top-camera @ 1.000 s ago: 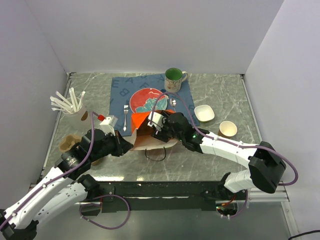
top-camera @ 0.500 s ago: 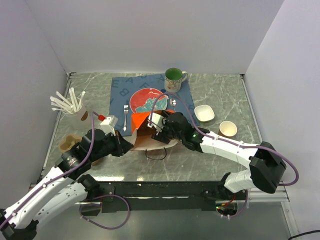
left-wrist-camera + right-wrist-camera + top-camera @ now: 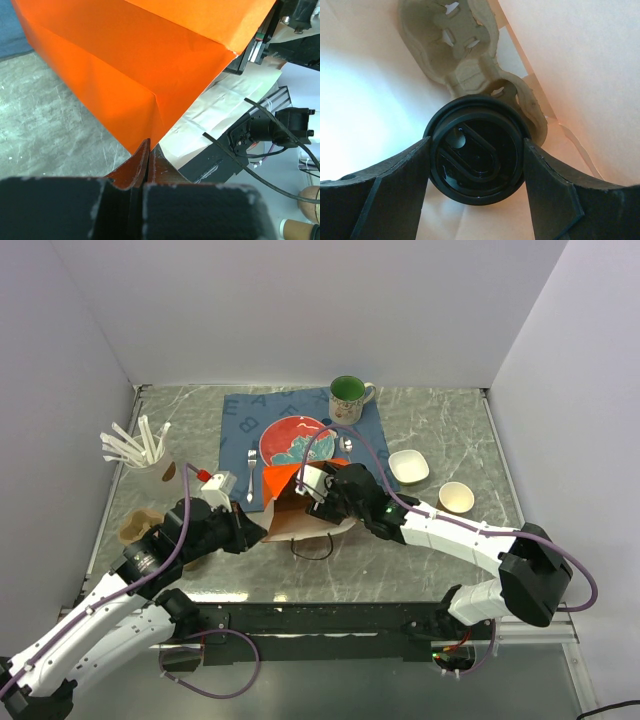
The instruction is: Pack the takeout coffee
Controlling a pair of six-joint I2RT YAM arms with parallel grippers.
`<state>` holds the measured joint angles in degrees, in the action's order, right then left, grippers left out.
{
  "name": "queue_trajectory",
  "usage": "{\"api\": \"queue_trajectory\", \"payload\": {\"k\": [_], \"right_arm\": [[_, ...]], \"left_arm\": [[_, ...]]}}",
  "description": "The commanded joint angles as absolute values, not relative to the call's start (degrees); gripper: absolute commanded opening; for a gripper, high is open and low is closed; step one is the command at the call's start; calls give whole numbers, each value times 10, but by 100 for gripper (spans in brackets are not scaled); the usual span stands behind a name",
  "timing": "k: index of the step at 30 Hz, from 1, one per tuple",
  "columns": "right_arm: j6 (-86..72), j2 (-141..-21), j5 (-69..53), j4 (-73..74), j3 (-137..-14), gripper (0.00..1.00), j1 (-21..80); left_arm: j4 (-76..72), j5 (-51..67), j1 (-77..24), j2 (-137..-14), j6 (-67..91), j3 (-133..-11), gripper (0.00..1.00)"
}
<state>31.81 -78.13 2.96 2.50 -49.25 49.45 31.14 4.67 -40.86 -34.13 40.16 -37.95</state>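
Over the last second the right pincer (image 3: 320,490) has crept a little deeper into the mouth of the orange bag (image 3: 295,518); the left arm has not shifted. The bag lies on the tabletop (image 3: 420,420) at the near edge of the blue placemat (image 3: 240,420).

In the right wrist view, the takeout coffee (image 3: 476,155) is inside the bag. Its black lid faces the camera, and the right pincer's fingers (image 3: 395,190) press against the lid's rim on both sides, so that pincer is gripping the cup. Just beyond the cup lies a moulded pulp carrier (image 3: 465,55). The cup sits over the carrier's nearest pocket, but the lid hides whether its base has seated there.

The left pincer (image 3: 148,147) is closed tight on a folded edge of the bag, holding the mouth open.

To do this step well, I judge the cup's base should be centred on that near pocket and its axis kept square to the carrier. It should then be pushed straight in until it meets resistance, without twisting. The fingers should part only after that, and only slightly, so they do not scrape the paper walls or drag the lid on the way out. The left grip should hold firm until the right arm clears the opening.
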Motion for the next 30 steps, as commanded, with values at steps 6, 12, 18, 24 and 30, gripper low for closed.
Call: {"api": "queue_trajectory", "payload": {"k": [6,12,18,24,30], "right_arm": [[331,-762,65,-37,-498,50,475],[347,-765,58,-49,-497,50,475],[357,-780,57,-63,-502,50,475],[361,-803,71,-94,-514,50,475],[363,-796,78,-109,-509,48,485]], "left_arm": [[352,49,-411,-348,405,-389,1],[354,44,-411,-349,406,-390,1],[354,45,-411,-349,406,-390,1],[354,49,-411,-349,404,-390,1],[355,47,-411,-351,405,-392,1]]}}
